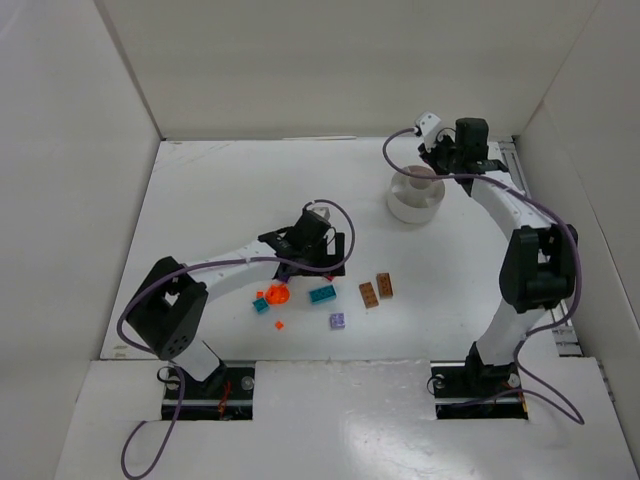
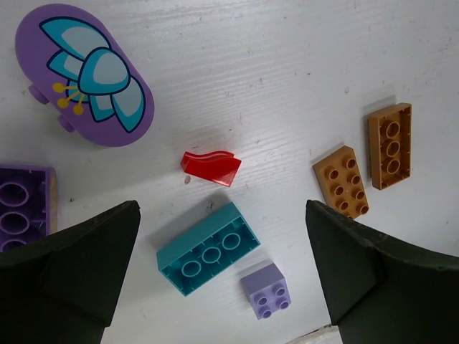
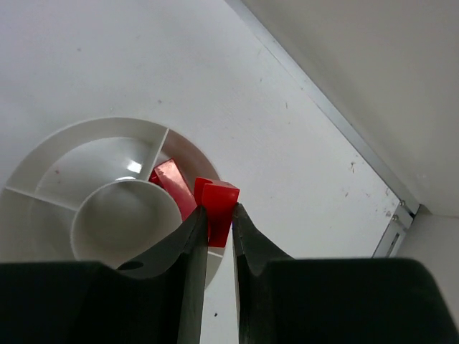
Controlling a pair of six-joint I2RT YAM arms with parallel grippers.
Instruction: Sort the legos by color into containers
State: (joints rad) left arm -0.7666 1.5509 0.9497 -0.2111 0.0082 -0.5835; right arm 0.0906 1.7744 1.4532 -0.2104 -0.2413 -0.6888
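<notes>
From my station, the right end effector [image 3: 217, 216] has its fingers drawn close together, pinching a small red plastic brick [image 3: 221, 195] at their tips. It hangs over the round white plastic dish [image 3: 86, 132], which sits toward the far right of the white tabletop [image 1: 220, 190]. The held brick shows over the dish's outer edge, just beside the wedge compartment where a second red piece [image 3: 171, 180] lies against the central ring (whether the brick touches the rim I cannot tell). The left end effector [image 2: 222, 211] is spread as wide as it goes and holds nothing. It is poised over the loose pieces in the middle of the tabletop, well apart from the dish. Between its fingers I see a teal rectangular brick [image 2: 208, 247], a small lilac square brick [image 2: 266, 289] just beside it, and a small red curved piece [image 2: 211, 167] a little beyond. A squat brown studded plate [image 2: 342, 181] and a longer brown brick turned upside down lie near the right-hand finger. A purple oval tile printed with a teal flower [image 2: 86, 75] lies farther out on the other side. From above, an orange piece [image 1: 277, 294] and a tiny orange bit [image 1: 279, 325] lie near the left arm.
</notes>
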